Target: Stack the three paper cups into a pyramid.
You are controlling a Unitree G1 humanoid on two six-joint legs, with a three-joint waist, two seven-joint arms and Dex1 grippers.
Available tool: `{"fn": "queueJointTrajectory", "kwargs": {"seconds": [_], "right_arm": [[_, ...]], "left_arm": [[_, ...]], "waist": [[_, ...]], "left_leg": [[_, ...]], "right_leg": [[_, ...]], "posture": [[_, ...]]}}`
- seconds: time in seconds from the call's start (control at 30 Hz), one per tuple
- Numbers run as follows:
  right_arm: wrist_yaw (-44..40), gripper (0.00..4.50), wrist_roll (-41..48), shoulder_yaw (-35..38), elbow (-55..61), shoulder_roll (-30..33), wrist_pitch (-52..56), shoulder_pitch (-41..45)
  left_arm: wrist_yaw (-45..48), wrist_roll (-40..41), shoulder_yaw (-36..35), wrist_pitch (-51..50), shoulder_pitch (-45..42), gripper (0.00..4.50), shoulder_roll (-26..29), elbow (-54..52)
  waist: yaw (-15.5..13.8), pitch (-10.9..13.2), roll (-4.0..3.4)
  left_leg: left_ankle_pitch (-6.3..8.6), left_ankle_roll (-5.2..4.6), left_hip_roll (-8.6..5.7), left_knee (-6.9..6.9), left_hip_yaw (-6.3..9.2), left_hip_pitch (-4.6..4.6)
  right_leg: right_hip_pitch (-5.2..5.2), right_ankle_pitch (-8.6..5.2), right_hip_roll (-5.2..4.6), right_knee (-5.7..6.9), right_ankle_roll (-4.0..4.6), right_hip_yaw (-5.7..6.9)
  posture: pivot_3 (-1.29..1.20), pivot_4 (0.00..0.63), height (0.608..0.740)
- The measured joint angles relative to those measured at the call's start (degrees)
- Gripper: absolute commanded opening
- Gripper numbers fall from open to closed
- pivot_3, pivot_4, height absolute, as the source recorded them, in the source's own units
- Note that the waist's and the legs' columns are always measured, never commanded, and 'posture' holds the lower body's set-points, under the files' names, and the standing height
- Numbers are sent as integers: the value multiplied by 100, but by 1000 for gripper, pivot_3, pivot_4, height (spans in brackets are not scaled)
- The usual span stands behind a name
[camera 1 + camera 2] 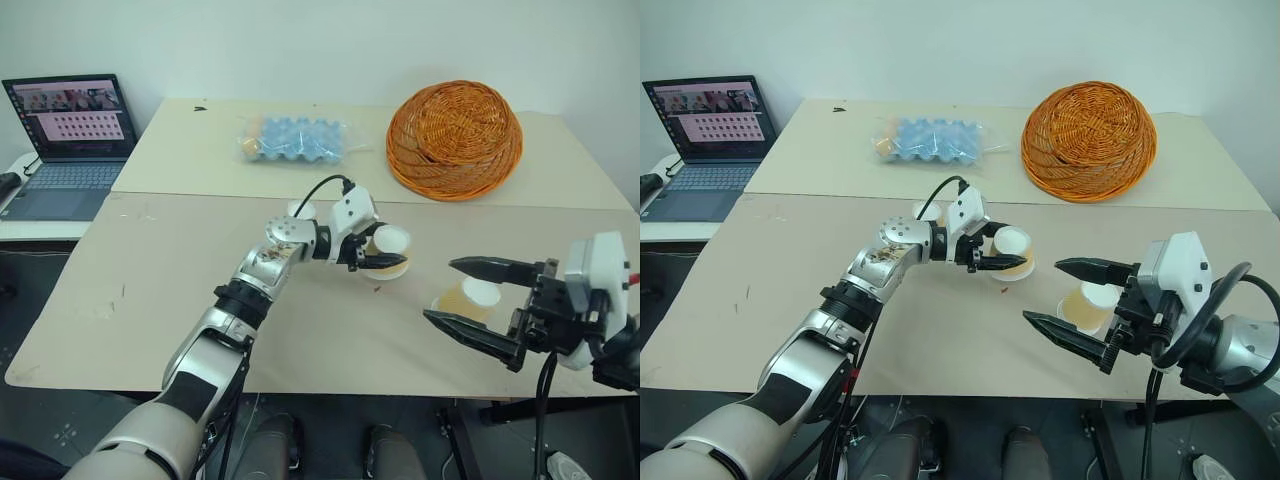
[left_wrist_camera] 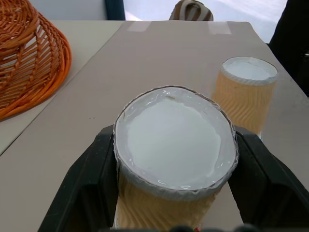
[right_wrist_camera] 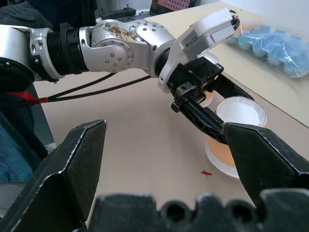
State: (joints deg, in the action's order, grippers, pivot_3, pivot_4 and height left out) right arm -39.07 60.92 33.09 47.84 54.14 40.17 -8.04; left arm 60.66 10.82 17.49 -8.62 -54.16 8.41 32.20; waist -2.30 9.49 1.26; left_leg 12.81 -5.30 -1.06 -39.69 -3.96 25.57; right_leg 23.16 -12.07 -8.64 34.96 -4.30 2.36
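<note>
My left gripper (image 1: 375, 252) is shut on an upside-down paper cup (image 2: 174, 145), tan-orange with its white base up, low over the middle of the table. A second cup (image 1: 470, 298) stands upside down on the table to the right of it. My right gripper (image 1: 440, 290) hovers open and holds nothing; from above, this second cup shows between its two black fingers (image 3: 72, 164). A third cup (image 1: 300, 210) peeks out behind my left wrist, mostly hidden by it. The right wrist view looks at the held cup (image 3: 236, 130) and the left gripper.
An overturned wicker basket (image 1: 455, 140) lies at the back right. A bagged blue egg tray (image 1: 295, 138) sits at the back middle. An open laptop (image 1: 70, 140) stands on a side table at the far left. The table's front edge (image 1: 330, 378) runs below my arms.
</note>
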Motion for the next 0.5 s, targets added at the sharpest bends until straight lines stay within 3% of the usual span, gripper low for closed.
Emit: {"fn": "queueJointTrajectory", "kwargs": {"seconds": [0.33,0.4,0.5], "right_arm": [[43,4500,-79,4,4,-18,-16,-65],[42,4500,-100,4,4,-22,-25,-61],[40,4500,-111,4,3,-25,-46,-55]], "left_arm": [[332,-128,102,-214,285,2560,97,-424],[328,-182,129,-227,325,3564,99,-424],[308,-248,135,-222,327,4469,100,-424]], "waist": [[-2,0,0],[-5,0,-1],[-4,0,-1]], "left_leg": [[4,-6,-1,-13,1,2],[4,-6,-1,-13,1,2],[4,-7,-2,-14,1,2]], "right_leg": [[-2,5,-3,0,-7,-2],[-2,4,-3,1,-7,-2],[-3,5,-3,0,-7,-2]], "posture": [[0,150,726],[0,150,726],[0,150,726]]}}
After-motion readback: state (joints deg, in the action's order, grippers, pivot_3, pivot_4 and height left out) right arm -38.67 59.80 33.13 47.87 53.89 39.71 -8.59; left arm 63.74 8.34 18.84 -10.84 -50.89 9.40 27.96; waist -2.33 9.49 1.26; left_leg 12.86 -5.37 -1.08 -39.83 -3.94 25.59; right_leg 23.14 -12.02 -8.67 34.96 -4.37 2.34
